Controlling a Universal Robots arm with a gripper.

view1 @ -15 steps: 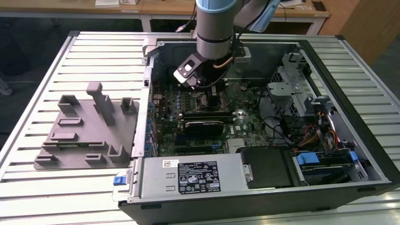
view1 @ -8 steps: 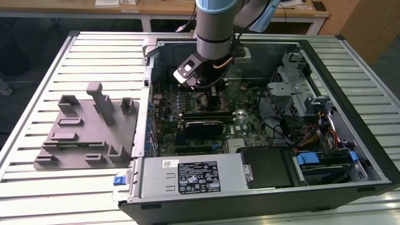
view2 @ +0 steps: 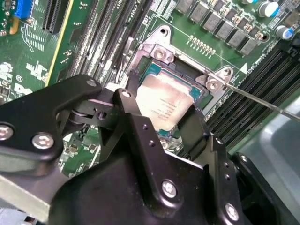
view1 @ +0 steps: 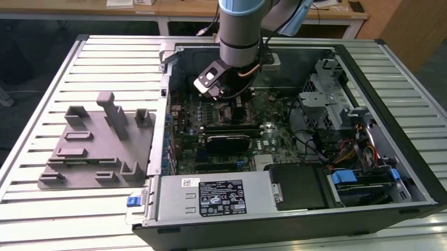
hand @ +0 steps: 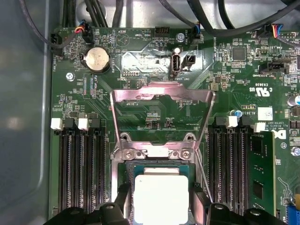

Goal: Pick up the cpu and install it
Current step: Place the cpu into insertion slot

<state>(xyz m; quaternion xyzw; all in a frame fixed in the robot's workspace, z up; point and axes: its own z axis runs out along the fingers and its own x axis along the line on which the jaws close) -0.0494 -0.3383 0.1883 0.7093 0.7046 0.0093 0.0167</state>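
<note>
the 2 fingers (view2: 193,133) are open at opposite edges of the cpu (view2: 164,105). it lies in, or just over, the socket (view2: 157,47) on the motherboard (hand: 154,122), under the arm (view1: 241,31) in the upper middle of the exterior view. the hinged load plate (hand: 161,96) stands open. done well, the chip stays flat and square to the socket frame and settles in without pressing. white print marks the board, faint print the chip's lid, and a white label (view1: 222,197) sits on the power supply.
</note>
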